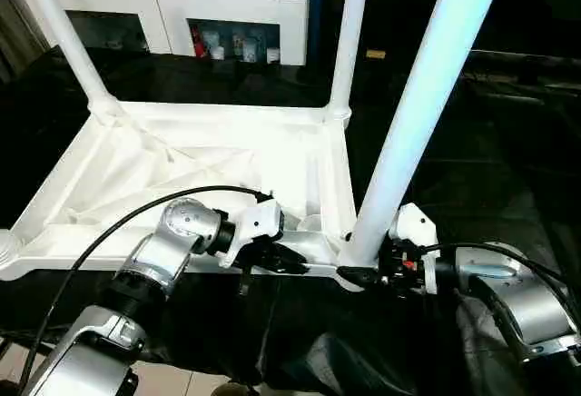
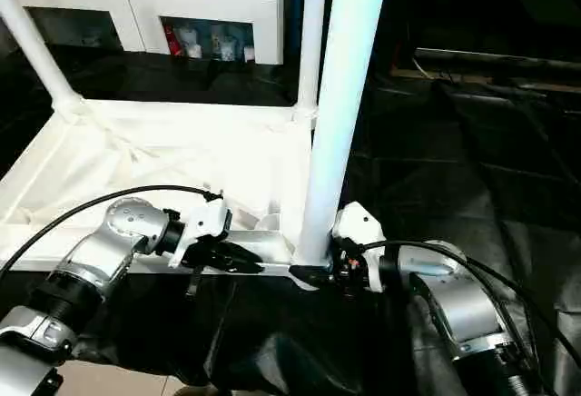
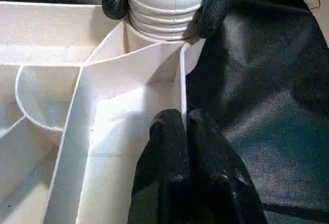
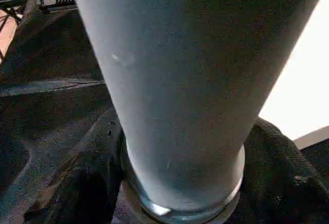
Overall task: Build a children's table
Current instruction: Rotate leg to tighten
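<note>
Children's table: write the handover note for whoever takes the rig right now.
Left gripper: shut on the near rim of the tabletop, which lies upside down on the dark cloth.
Right gripper: fingers either side of the base of the near right leg, at its corner socket.
Done: three legs stand in sockets.
Left: the near left socket shows no leg; seat it, then turn the table upright.
</note>
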`<state>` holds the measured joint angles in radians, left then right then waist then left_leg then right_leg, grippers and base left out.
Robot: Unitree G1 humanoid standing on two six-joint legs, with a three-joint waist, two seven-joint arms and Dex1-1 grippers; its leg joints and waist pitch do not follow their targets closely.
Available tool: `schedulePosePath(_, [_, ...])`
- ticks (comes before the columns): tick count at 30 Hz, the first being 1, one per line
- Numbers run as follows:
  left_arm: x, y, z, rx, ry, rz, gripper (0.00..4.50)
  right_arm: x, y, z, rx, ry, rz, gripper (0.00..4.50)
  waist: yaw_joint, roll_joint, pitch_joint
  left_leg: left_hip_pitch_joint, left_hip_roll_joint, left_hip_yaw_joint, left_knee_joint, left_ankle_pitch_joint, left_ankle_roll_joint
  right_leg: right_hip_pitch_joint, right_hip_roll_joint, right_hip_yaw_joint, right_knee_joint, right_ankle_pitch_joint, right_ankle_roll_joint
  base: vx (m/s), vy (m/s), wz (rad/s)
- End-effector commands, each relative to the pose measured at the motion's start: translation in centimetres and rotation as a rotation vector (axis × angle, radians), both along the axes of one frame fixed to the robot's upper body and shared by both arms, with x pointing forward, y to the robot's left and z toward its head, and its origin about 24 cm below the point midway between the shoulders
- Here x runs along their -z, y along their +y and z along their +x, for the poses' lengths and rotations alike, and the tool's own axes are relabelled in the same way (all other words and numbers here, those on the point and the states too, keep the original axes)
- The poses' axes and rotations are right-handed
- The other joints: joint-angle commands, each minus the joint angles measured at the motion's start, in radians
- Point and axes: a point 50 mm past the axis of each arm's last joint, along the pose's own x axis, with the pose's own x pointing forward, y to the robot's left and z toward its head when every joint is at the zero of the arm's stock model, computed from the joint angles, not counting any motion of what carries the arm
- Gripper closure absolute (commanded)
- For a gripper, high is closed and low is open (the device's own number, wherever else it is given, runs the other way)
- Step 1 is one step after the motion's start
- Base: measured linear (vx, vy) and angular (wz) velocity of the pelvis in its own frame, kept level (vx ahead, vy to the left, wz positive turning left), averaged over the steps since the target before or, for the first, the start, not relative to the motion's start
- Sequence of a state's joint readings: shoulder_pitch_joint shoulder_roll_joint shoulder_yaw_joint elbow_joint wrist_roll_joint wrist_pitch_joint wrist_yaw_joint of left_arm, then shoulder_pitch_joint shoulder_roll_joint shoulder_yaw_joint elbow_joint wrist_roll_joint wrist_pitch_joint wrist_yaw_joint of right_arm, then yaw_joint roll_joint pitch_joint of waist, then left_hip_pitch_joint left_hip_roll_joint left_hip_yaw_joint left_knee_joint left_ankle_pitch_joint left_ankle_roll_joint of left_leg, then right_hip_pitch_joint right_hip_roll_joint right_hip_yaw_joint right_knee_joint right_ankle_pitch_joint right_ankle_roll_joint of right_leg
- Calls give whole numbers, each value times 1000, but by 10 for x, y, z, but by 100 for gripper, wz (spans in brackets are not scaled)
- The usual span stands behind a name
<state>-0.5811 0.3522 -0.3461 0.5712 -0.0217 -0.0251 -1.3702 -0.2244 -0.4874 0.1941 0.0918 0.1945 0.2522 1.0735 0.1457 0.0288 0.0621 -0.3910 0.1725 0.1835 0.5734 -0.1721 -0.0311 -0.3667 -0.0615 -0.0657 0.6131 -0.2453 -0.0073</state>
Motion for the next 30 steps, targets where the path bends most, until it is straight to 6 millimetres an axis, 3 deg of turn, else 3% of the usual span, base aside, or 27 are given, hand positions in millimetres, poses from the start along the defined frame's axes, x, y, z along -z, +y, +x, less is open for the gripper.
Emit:
schedulePosePath(1, [6,-7,-3,4,13,8,450,9,14,-9,-35,29,32,178,-3,-6,-47,25,82,-33,-66,-152,81,28,-111,55,-63,37,-247,0,0,0])
schedulePosePath(3, [6,-12,2,-53,-23,4,450,14,16,-2,71,5,33,178,-4,-3,-47,26,83,-34,-68,-162,75,27,-111,56,-64,34,-248,0,0,0])
schedulePosePath(5, [6,-18,8,-132,-57,12,450,19,18,8,206,-17,30,178,-9,-4,-40,27,80,-35,-75,-209,53,26,-113,56,-73,-44,-247,0,0,0])
schedulePosePath(6, [7,-21,11,-171,-69,17,450,21,19,13,276,-21,30,178,-12,3,-39,33,81,-35,-79,-247,24,21,-113,58,-79,-121,-243,0,0,0])
schedulePosePath(8, [6,-32,16,-244,-95,2,450,24,24,22,397,-27,41,179,-16,-2,-35,35,80,-41,-87,-311,-20,23,-121,61,-94,-279,-211,-27,2,-3])
schedulePosePath(11, [6,-46,17,-278,-109,-6,450,29,37,29,521,-13,67,180,-20,0,-35,36,81,-45,-93,-339,-41,19,-120,63,-99,-327,-179,-18,1,-2])
schedulePosePath(14, [5,-57,19,-326,-117,-17,450,30,51,36,611,-5,86,180,-31,3,-36,36,81,-43,-94,-330,-45,12,-117,66,-97,-270,-179,0,0,0])
schedulePosePath(17, [4,-67,19,-344,-114,-37,450,28,68,38,593,-24,108,180,-34,3,-39,35,77,-41,-91,-306,-39,15,-116,65,-97,-238,-180,0,0,0])
schedulePosePath(19, [4,-71,18,-335,-110,-47,450,23,76,37,547,-23,151,124,-33,3,-42,31,76,-39,-87,-271,-20,20,-115,65,-93,-177,-183,0,0,0])
schedulePosePath(22, [3,-70,15,-298,-100,-60,450,19,67,35,488,-24,152,88,-33,8,-45,29,76,-38,-84,-235,-1,24,-112,63,-85,-113,-192,0,0,0])
schedulePosePath(24, [3,-68,13,-281,-95,-64,450,18,62,34,469,-33,142,75,-32,4,-48,27,74,-36,-79,-208,15,27,-110,62,-81,-60,-199,0,0,0])
schedulePosePath(25, [3,-65,11,-248,-88,-68,450,15,54,32,433,-45,127,60,-31,12,-51,27,75,-36,-76,-189,24,29,-109,61,-78,-28,-203,0,0,0])
schedulePosePath(27, [4,-61,10,-221,-86,-64,450,11,45,30,383,-60,113,60,-29,8,-53,27,75,-35,-72,-171,38,32,-109,60,-75,12,-207,0,0,0])
schedulePosePath(28, [4,-58,10,-214,-96,-53,450,9,40,28,344,-73,105,60,-26,6,-56,21,73,-34,-66,-132,64,37,-110,58,-68,72,-213,0,0,0])
schedulePosePath(29, [5,-55,9,-203,-93,-49,450,7,36,25,306,-76,100,60,-26,7,-56,20,73,-34,-64,-123,71,36,-109,57,-66,88,-215,0,0,0])
schedulePosePath(30, [6,-52,9,-188,-86,-45,450,7,31,22,267,-69,92,60,-24,14,-57,22,73,-34,-61,-120,81,36,-108,56,-67,101,-220,0,0,0])
